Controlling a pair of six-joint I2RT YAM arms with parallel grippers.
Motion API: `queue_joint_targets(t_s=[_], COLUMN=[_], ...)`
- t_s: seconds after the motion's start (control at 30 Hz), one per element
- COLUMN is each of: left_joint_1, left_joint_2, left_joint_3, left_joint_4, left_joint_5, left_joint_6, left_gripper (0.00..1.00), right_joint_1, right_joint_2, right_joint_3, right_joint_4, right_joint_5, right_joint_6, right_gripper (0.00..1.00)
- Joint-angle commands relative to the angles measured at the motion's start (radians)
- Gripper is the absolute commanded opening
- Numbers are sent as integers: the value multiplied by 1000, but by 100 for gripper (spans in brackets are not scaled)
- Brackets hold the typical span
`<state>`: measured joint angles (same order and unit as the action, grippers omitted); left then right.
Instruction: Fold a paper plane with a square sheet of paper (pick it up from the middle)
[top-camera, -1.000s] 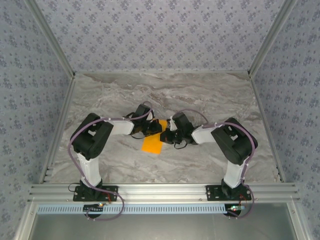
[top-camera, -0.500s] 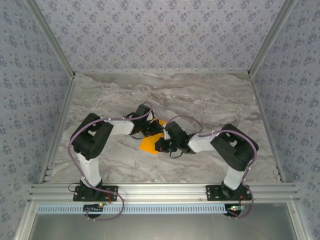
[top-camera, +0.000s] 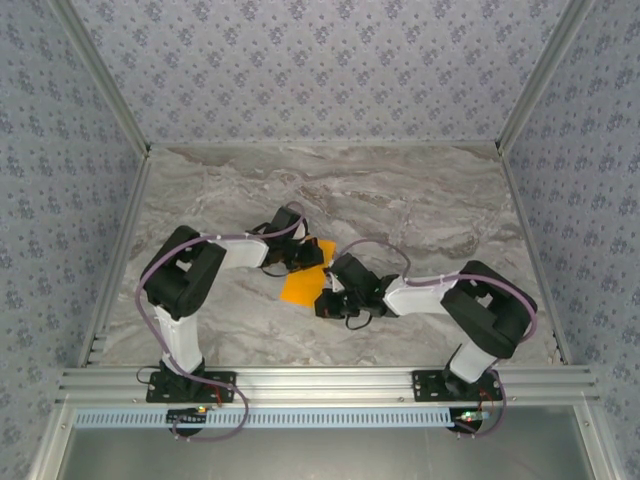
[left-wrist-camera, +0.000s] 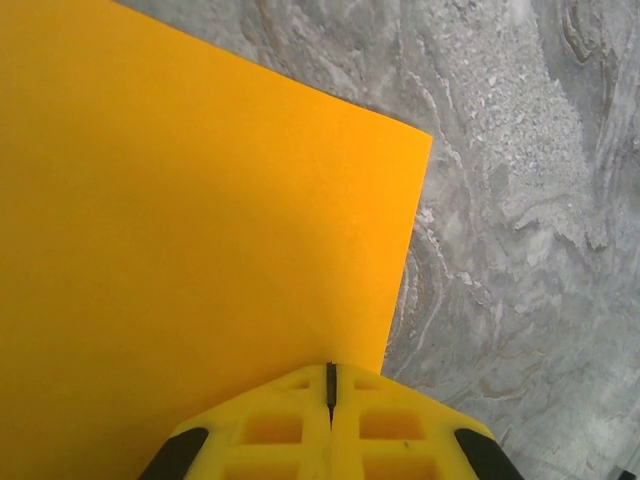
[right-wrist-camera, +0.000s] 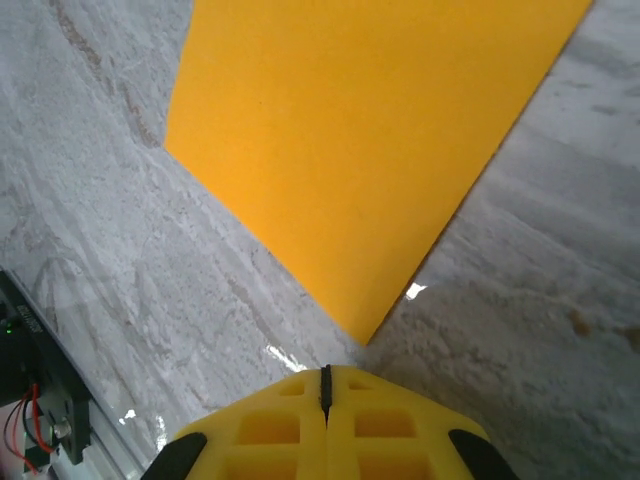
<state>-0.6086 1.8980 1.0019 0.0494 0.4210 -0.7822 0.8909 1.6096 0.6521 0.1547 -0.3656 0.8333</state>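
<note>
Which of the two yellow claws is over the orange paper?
The left gripper: its shut tips overlap the edge of the square sheet of paper. The right gripper, also shut, sits over bare table, just short of the sheet's corner.

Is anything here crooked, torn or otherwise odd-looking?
Nothing stands out. The orange paper lies on the marble table. In the close views its surface looks smooth and its edges straight, with no tears. It sits slightly slanted to the table's edge, nothing more.

Paper sheet (top-camera: 302, 286) on table (top-camera: 430, 200)
</note>
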Motion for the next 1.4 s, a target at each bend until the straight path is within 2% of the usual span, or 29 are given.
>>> queue_joint_targets(t_s=[0.0,0.17,0.37,0.6,0.8,0.9,1.03,1.17,1.23,1.37], left_joint_1=[17,72,150,252,311,320,322,321,320,320], left_joint_2=[-83,-210,-382,-591,-701,-728,-732,-732,-732,-733], left_joint_3=[45,53,-53,-236,-354,-384,-387,-399,-408,-408], left_joint_4=[-82,-198,-320,-418,-453,-451,-448,-412,-394,-403], left_joint_5=[-31,-88,-179,-254,-311,-308,-247,-164,-134,-130], left_joint_6=[29,29,25,11,22,31,56,53,45,32], left_gripper=[5,28,49,74,92,99,99,99,99,99], right_joint_1=[-15,-73,-100,-52,-15,-4,2,-23,-24,22], right_joint_2=[-63,-76,51,245,322,337,316,245,187,126], right_joint_3=[13,56,229,453,512,500,449,430,452,505], right_joint_4=[-75,-97,-191,-324,-416,-484,-578,-652,-668,-681], right_joint_5=[45,122,185,202,202,195,191,237,259,325], right_joint_6=[-11,0,-31,-95,-143,-197,-365,-436,-440,-419], right_gripper=[0,0,0,16,20,20,19,20,26,49])
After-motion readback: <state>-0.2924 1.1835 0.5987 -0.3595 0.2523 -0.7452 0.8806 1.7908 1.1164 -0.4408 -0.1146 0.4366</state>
